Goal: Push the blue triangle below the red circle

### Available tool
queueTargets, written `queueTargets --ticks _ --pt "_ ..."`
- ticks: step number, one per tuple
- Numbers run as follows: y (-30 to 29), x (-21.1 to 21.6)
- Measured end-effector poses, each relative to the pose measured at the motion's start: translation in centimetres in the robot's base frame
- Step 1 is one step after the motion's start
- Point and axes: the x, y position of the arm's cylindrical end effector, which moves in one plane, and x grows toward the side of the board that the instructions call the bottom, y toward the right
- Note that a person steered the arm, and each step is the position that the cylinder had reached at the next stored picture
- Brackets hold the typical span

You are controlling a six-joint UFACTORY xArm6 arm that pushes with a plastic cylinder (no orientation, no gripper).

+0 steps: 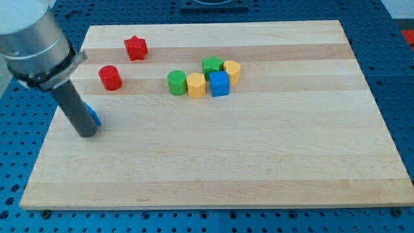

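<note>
My tip rests on the board at the view's left, right against the blue triangle. The rod hides most of that triangle; only a small blue edge shows to the rod's right. The red circle stands above and slightly right of the triangle. The arm's grey body fills the view's upper left corner.
A red star lies above and right of the red circle. A cluster sits near the middle: green circle, yellow hexagon, blue cube, green star, yellow block. The board's left edge is close to my tip.
</note>
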Motion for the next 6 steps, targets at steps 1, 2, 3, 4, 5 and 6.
queueTargets --ticks 1,2,3,4,5,6 --pt "0.0 -1.6" --pt "-1.6 -1.0" --pt "-3.4 -1.3" --pt "-3.4 -3.9" --pt "0.1 -7.8" --pt "1.9 -9.6"
